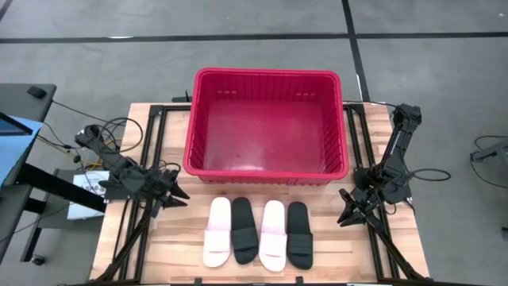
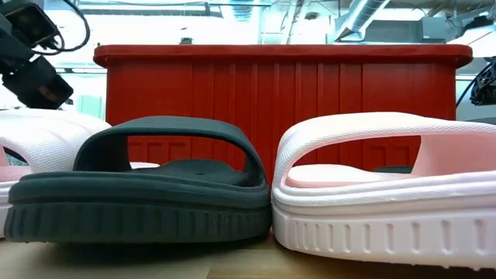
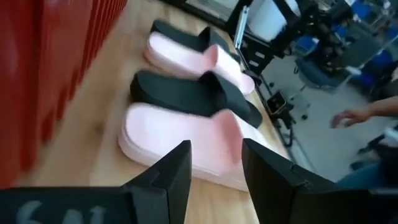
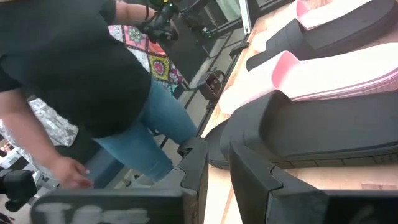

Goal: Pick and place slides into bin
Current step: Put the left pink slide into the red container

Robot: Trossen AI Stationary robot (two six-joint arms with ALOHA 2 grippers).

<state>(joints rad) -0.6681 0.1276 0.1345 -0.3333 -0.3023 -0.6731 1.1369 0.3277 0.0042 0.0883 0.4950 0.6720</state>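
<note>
Four slides lie in a row on their soles near the table's front edge: pale pink (image 1: 217, 232), black (image 1: 244, 230), pale pink (image 1: 273, 235), black (image 1: 299, 234). The red bin (image 1: 266, 123) stands behind them at the far middle. My left gripper (image 1: 178, 196) is open and empty, left of the row, facing the leftmost pink slide (image 3: 174, 134). My right gripper (image 1: 345, 210) is nearly shut and empty, right of the row, facing the rightmost black slide (image 4: 323, 124). The low view shows a black slide (image 2: 139, 186) and a pink slide (image 2: 387, 186) in front of the bin's wall (image 2: 279, 93).
Black rails run along both sides of the wooden table (image 1: 159, 254). A person (image 4: 81, 74) stands beyond the table's front edge, and a hand (image 3: 354, 118) shows there too. Bare wood lies between the bin and the slides.
</note>
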